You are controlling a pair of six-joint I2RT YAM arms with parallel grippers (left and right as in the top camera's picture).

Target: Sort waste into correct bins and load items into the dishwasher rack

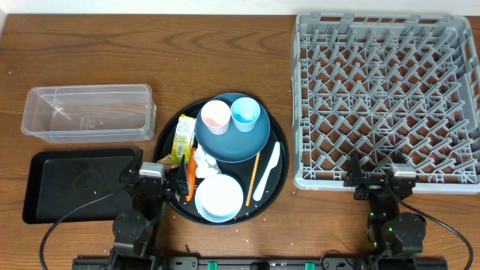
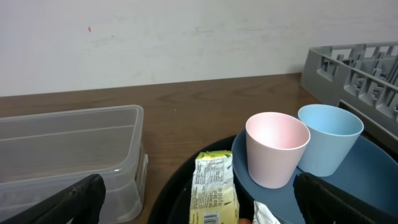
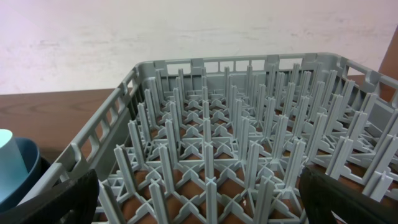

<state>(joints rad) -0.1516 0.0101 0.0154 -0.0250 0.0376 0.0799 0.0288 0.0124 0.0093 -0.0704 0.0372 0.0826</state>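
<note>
Waste, namely wrapper (image 1: 183, 139), carrot (image 1: 191, 174) and tissue (image 1: 204, 161), lies at 9 o'clock on the round tray (image 1: 279, 184), beside the plate (image 1: 236, 144). It is crowded there, so a careless grab could drag the plate and tip its cups (image 1: 230, 115). Both arms are raised at the table's 6 o'clock edge. The left gripper (image 1: 155, 171) and right gripper (image 1: 373, 177) are spread wide and empty.

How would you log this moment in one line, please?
left claw: open, empty | right claw: open, empty | rack: empty | pink cup: on dark blue plate
</note>
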